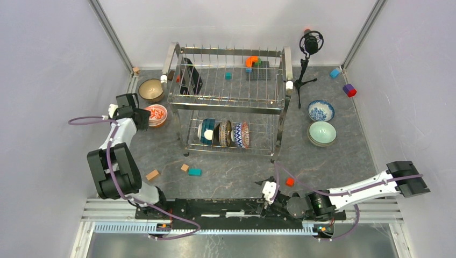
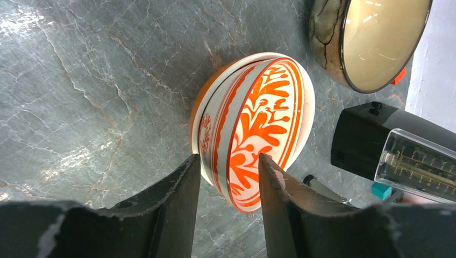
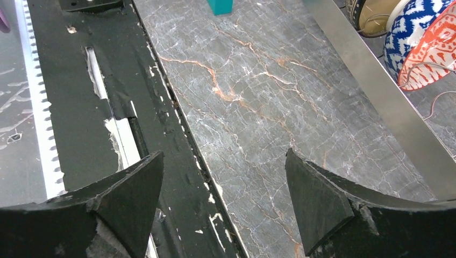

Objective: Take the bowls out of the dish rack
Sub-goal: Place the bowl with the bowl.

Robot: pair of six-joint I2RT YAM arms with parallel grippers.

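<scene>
Straddling the rim: the left gripper (image 2: 228, 164) stands part open across the rim of the red-and-white patterned bowl (image 2: 258, 123), with one finger outside the wall and the other inside. A gap shows at the rim, so the gripper is not clamped.
Red-and-white patterned bowl: rests tilted inside another bowl, left of the dish rack (image 1: 231, 105) and just beside the brown-gold bowl (image 1: 151, 90).
Brown-gold bowl: upright on the table at the rack's far-left corner.
Right gripper: the right gripper (image 3: 223, 177) is spread wide with nothing between its fingers. It is low over the near edge of the table, in front of the rack.
Dish rack, lower tier: holds bowls standing on edge in a close row. These are a dark teal bowl with a white inside (image 1: 207, 131), a dark patterned bowl (image 1: 224, 133) and a blue-and-white one pressed against a red-patterned one (image 1: 242, 134).
Right of the rack: a blue-and-white patterned bowl (image 1: 321, 110) and a pale green bowl (image 1: 322, 133) sit upright on the table, close together.
Microphone stand: the microphone stand (image 1: 306, 64) is upright beside the rack's far-right corner.
Loose blocks: a teal block (image 1: 194, 172) and a red block (image 1: 290, 181) lie on the table in front of the rack.
</scene>
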